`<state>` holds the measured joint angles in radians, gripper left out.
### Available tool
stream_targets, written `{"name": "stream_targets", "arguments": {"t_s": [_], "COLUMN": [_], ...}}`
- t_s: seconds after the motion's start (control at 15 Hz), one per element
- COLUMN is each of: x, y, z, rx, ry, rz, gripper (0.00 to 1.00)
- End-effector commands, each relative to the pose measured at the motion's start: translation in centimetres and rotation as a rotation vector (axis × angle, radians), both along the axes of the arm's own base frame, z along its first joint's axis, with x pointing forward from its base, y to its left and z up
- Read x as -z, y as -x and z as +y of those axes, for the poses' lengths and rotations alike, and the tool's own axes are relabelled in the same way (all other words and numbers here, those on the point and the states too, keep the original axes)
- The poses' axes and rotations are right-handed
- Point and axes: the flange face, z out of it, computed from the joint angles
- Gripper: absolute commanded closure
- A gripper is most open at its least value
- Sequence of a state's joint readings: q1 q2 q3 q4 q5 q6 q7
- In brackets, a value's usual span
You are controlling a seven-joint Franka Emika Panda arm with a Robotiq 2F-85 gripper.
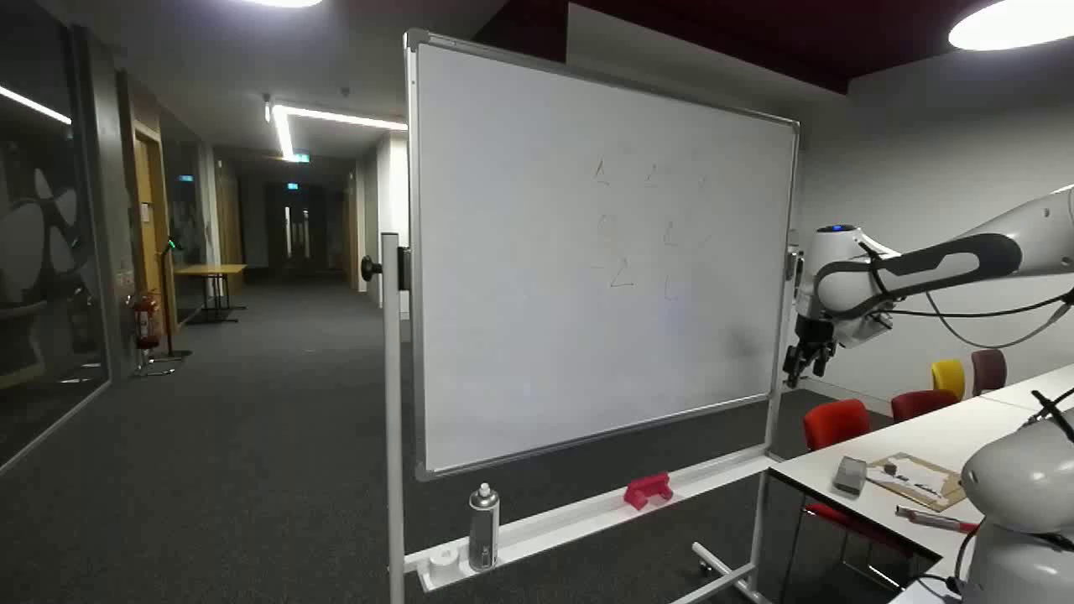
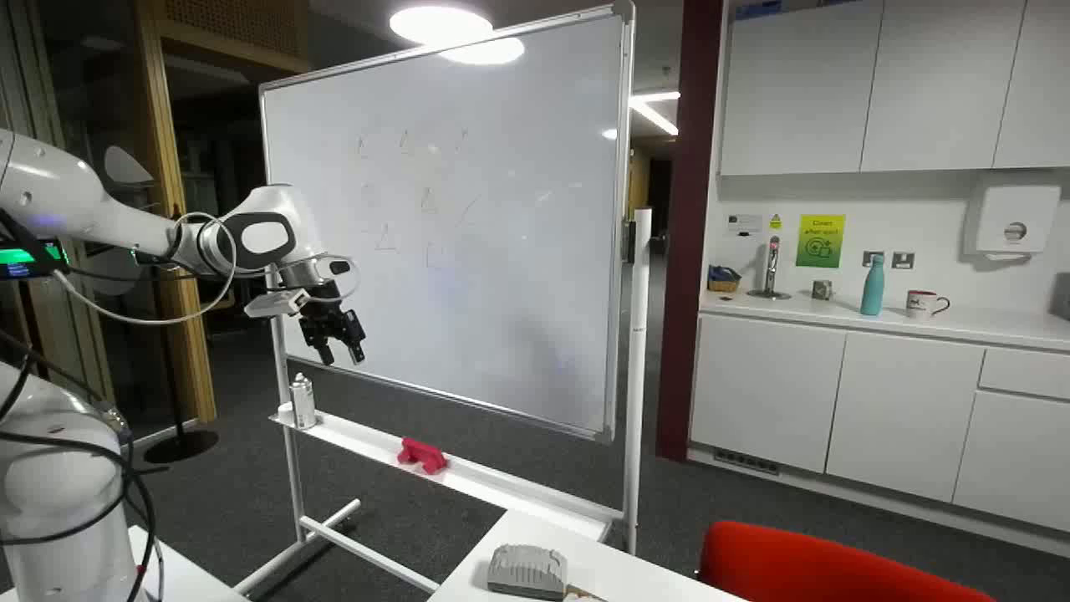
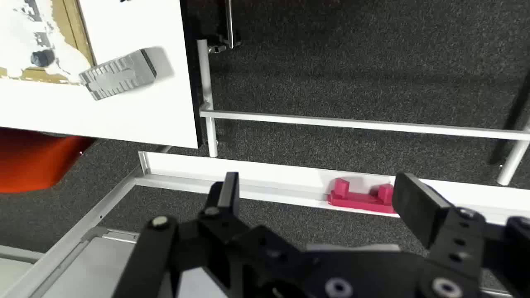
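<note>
The gripper (image 3: 316,179) is held wide and empty near the whiteboard (image 1: 537,252), well above its ledge (image 3: 273,176). Nothing is grasped yet: the red U-shaped piece (image 3: 360,201) is found untouched on the ledge, right of the spray can (image 1: 484,533) in an exterior view, any handling of it judged undone; faint marks (image 1: 621,283) are seen on the whiteboard.
</note>
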<state>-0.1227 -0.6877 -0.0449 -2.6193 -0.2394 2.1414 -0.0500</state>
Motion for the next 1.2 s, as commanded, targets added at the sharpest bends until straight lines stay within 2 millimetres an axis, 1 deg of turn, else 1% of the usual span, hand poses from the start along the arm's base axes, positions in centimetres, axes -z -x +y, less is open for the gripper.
{"name": "stream_targets", "arguments": {"t_s": [0.0,0.33,0.47,0.6,0.73,0.87,1.13], "x": [-0.1,-0.1,-0.2,-0.1,0.0,0.1,0.5], "y": [0.0,0.0,0.0,0.1,0.2,0.5,0.4], "z": [0.0,0.0,-0.3,-1.3,-3.6,-6.5,-13.1], "rx": [0.000,0.000,0.054,0.130,0.198,0.270,0.450], "ry": [0.000,0.000,-0.077,-0.196,-0.285,-0.374,-0.544], "rz": [0.001,0.001,-0.027,-0.032,-0.051,-0.065,-0.075], "gripper": [0.00,0.00,0.00,0.00,0.00,0.00,0.00]}}
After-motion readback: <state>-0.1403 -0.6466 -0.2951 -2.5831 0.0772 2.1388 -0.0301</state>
